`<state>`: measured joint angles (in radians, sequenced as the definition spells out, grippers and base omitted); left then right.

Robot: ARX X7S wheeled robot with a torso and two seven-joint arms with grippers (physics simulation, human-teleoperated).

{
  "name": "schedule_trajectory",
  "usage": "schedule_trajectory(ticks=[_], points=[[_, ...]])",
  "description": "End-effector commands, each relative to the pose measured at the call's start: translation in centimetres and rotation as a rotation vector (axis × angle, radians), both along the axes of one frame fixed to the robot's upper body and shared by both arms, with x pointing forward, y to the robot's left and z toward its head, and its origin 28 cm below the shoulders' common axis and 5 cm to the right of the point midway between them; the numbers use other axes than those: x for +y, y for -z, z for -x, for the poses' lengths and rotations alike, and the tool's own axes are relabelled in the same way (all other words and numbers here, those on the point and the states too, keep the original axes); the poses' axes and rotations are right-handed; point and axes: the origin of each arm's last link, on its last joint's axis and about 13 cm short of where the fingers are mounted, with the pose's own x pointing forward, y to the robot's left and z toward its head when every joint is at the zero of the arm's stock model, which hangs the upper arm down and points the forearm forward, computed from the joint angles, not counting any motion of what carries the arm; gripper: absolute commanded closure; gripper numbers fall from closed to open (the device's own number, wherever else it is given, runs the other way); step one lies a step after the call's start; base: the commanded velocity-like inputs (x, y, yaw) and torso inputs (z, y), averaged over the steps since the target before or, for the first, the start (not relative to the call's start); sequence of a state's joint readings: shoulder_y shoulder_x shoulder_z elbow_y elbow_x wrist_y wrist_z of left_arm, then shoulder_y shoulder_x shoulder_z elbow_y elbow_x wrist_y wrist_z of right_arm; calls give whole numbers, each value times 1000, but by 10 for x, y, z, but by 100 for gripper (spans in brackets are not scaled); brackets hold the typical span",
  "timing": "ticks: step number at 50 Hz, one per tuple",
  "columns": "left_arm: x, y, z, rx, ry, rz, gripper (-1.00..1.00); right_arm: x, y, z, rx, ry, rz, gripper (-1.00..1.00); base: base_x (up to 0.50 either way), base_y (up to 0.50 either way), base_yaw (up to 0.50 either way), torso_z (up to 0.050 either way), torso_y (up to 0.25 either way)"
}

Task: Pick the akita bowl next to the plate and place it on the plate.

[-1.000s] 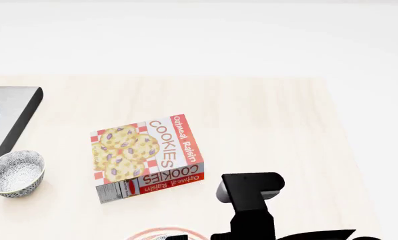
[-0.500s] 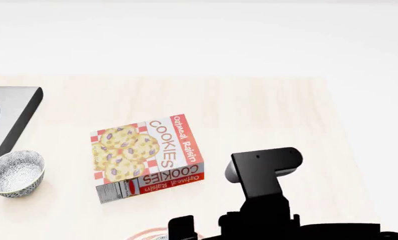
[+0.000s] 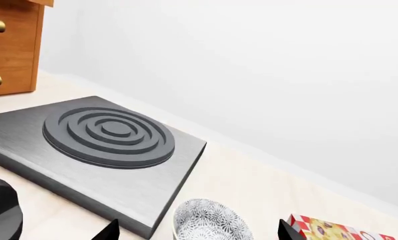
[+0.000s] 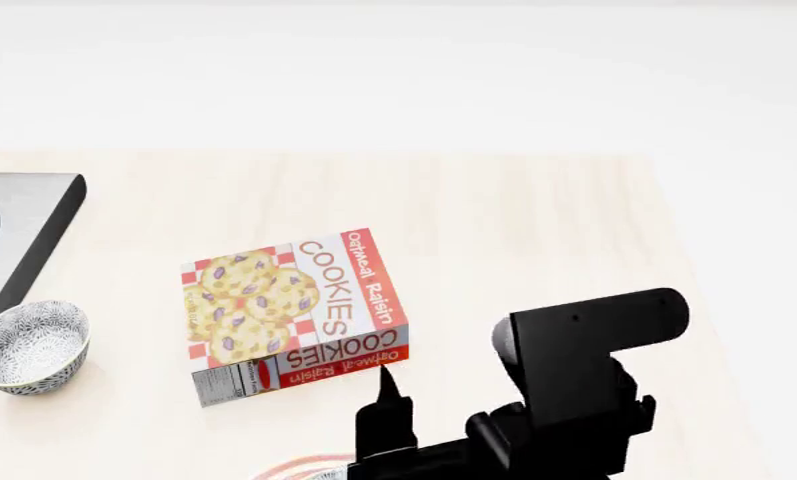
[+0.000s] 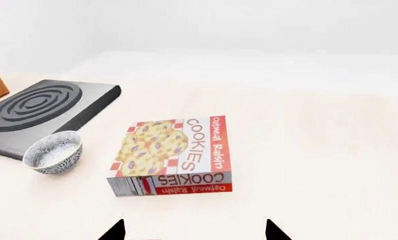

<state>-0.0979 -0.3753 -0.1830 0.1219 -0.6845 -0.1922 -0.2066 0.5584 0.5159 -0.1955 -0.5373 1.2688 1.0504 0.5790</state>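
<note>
A speckled grey-and-white akita bowl [image 4: 30,346] stands upright at the table's left, beside the stove; it also shows in the left wrist view [image 3: 210,222] and the right wrist view [image 5: 53,152]. Only a thin arc of the plate's [image 4: 295,467] red rings shows at the head view's bottom edge, mostly hidden by my right arm. I cannot tell what lies on the plate or beside it. My right gripper [image 5: 193,231] is open with nothing between its tips, above the table in front of the cookie box. My left gripper [image 3: 199,233] is open, its tips either side of the bowl's near side.
A cookie box [image 4: 295,314] lies flat in the middle of the table. A dark stove plate with rings [image 3: 109,135] sits at the left, close behind the bowl. A wooden drawer unit [image 3: 9,46] stands beyond it. The table's right edge [image 4: 698,300] runs past my right arm.
My right arm has risen and shifted right in the head view; its wrist block stands higher and one black fingertip now shows below the cookie box. The bowl and box have not moved.
</note>
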Motion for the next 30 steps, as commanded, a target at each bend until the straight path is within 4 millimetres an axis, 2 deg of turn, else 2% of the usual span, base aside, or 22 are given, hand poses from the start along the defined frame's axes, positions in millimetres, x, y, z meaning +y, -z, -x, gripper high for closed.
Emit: schedule_trajectory(ticks=[1, 13, 22, 30], points=[[0, 0, 0, 0, 1, -2, -100, -4, 13, 10, -173, 98, 1, -100, 0, 0, 0, 0, 0], [0, -1, 0, 1, 0, -2, -100, -6, 33, 12, -279, 204, 12, -100, 0, 0, 0, 0, 0], [0, 0, 0, -5, 3, 0, -100, -16, 45, 13, -408, 328, 29, -100, 0, 0, 0, 0, 0], [0, 0, -1, -3, 3, -2, -100, -20, 59, 13, -468, 365, 58, -100, 0, 0, 0, 0, 0]])
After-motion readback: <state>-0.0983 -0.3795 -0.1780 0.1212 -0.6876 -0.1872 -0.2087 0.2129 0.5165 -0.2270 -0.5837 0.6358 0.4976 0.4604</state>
